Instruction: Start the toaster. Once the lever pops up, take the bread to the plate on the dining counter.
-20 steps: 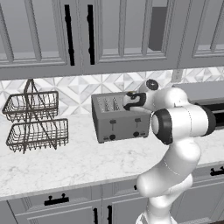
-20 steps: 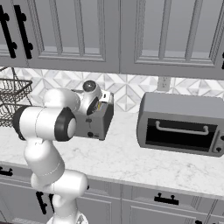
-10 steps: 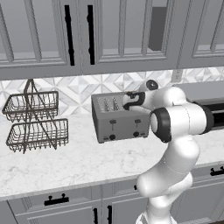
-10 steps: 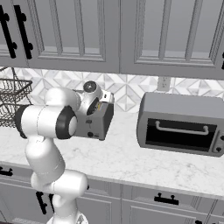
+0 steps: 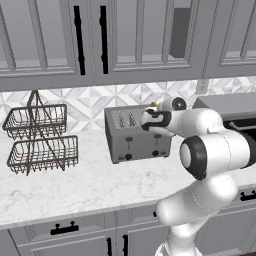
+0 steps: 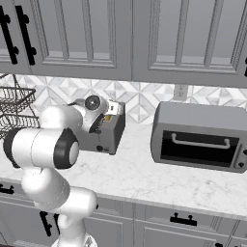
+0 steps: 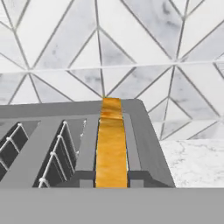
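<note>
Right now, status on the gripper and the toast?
Gripper at boxy grey metal toaster's right top end, jaw state unclear. Golden-crusted bread slice seated in rightmost slot. Nothing blocking above.

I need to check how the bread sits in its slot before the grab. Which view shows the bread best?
The hand view: the bread fills the rightmost slot of the toaster, its golden crust edge seen close. The left base view gives a small tan speck by the hand above the toaster; the right base view gives a tiny glimpse behind the arm.
</note>
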### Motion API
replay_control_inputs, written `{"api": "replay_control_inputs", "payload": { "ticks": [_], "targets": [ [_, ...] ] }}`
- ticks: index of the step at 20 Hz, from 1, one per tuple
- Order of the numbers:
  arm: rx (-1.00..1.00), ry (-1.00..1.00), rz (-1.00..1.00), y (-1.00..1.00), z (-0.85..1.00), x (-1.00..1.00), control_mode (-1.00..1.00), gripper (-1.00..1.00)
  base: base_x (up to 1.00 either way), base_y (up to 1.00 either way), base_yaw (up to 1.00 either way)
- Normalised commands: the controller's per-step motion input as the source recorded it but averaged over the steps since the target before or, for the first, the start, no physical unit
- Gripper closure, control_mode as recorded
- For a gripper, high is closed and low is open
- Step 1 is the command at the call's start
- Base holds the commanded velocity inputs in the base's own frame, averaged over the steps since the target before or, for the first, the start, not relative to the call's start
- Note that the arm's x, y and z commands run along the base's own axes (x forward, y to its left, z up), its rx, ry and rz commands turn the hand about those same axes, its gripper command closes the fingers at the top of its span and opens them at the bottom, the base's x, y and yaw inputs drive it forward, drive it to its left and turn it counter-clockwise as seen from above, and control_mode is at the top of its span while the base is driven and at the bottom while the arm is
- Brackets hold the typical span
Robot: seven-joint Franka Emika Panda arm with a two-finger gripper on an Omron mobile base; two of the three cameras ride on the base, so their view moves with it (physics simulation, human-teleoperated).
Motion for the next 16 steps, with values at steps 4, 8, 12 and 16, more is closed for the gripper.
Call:
{"api": "replay_control_inputs", "payload": {
  "ticks": [4,8,12,16],
  "targets": [
    [0.0,-0.21,-0.03,-0.01,0.88,-0.56,-1.0,1.0,0.0,0.0,0.0],
    [0.0,-0.12,0.0,0.0,0.94,-0.33,-1.0,1.0,0.0,0.0,0.0],
    [0.0,0.02,0.0,0.0,0.61,-0.43,-1.0,1.0,0.0,0.0,0.0],
    [0.0,0.19,0.0,0.0,0.42,-0.72,-1.0,1.0,0.0,0.0,0.0]
  ]
}}
